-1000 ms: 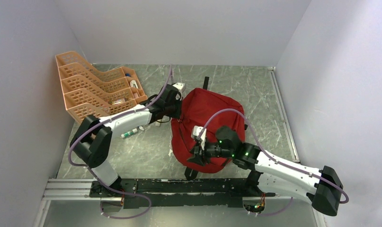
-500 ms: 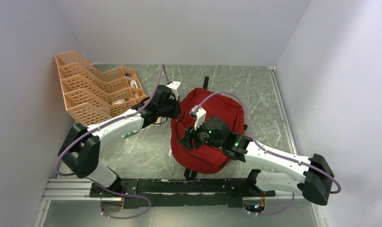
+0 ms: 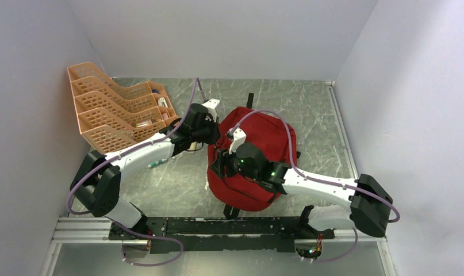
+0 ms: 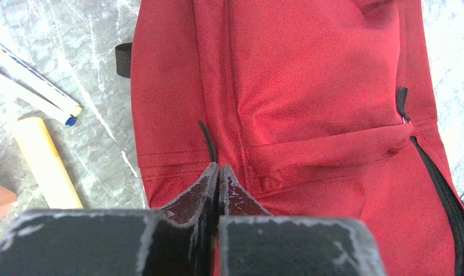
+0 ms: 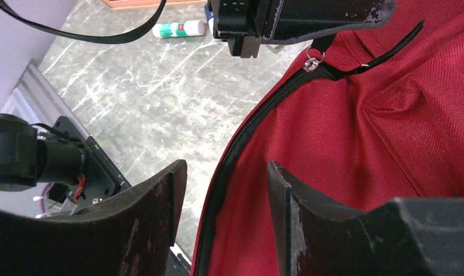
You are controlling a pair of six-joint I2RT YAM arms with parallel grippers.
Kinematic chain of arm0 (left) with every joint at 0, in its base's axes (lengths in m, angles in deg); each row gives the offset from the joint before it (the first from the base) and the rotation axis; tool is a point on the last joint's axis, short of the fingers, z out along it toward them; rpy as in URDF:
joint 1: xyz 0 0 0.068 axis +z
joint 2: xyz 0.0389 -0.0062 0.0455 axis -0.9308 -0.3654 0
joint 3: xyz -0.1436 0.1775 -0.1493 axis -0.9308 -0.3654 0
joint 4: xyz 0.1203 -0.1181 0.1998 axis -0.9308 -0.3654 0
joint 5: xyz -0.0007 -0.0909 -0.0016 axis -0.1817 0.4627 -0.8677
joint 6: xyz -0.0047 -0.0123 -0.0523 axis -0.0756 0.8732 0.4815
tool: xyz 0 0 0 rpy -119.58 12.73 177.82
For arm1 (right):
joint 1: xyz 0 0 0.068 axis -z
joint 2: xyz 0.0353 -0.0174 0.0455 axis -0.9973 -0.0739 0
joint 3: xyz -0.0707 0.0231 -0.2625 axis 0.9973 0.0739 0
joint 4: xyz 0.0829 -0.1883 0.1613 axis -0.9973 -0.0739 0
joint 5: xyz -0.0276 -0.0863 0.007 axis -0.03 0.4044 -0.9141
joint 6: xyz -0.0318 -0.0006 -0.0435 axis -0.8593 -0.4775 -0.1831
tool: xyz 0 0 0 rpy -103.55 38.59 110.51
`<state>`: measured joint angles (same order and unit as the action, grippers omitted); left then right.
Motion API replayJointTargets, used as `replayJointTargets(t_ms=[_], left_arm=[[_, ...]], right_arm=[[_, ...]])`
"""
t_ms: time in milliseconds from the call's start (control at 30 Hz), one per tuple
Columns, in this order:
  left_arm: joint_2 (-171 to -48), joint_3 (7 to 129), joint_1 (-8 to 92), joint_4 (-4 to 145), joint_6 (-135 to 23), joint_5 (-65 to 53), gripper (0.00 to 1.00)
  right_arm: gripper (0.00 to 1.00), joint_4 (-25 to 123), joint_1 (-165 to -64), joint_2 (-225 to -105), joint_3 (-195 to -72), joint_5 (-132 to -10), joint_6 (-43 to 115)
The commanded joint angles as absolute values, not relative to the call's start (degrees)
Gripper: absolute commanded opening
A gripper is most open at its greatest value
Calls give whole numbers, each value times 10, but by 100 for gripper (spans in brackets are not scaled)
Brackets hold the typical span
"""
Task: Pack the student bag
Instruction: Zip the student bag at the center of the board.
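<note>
The student bag is a red fabric backpack lying in the middle of the table, with its black zipper closed along the left edge. My left gripper is at the bag's far left corner. Its jaws are shut on the black zipper pull cord. The right wrist view shows this gripper with the metal slider just under it. My right gripper is open and empty. Its fingers straddle the bag's left zipper edge.
An orange tray rack stands at the back left. A glue stick, two pens and a cream stick lie on the table between the rack and the bag. Black straps stick out at the bag's far end.
My right gripper has moved from the bag's near part up along its left edge toward the left gripper. The left gripper rose slightly, and the bag looks about the same.
</note>
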<state>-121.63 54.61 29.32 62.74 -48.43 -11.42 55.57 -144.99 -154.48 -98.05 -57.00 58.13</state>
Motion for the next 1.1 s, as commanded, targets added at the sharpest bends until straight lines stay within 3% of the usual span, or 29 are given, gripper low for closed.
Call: replayJointTargets(t_ms=[0, 200, 367, 433, 667, 1067], left_arm=[[-1198, 547, 297, 658, -481, -98, 5], [-1201, 550, 296, 656, -482, -93, 5], [-1206, 555, 295, 653, -485, -95, 5], [-1210, 557, 296, 653, -485, -99, 5], [-1249, 585, 296, 652, -485, -114, 5], [-1312, 646, 302, 657, -491, -143, 5]], right_arm=[[57, 571, -1466, -1573, -1002, -522, 562], [48, 559, -1500, -1616, -1022, -437, 502], [12, 617, -1516, -1604, -998, -444, 479], [6, 642, -1520, -1597, -987, -457, 473], [0, 734, -1530, -1575, -929, -541, 457], [0, 767, -1543, -1545, -866, -644, 448]])
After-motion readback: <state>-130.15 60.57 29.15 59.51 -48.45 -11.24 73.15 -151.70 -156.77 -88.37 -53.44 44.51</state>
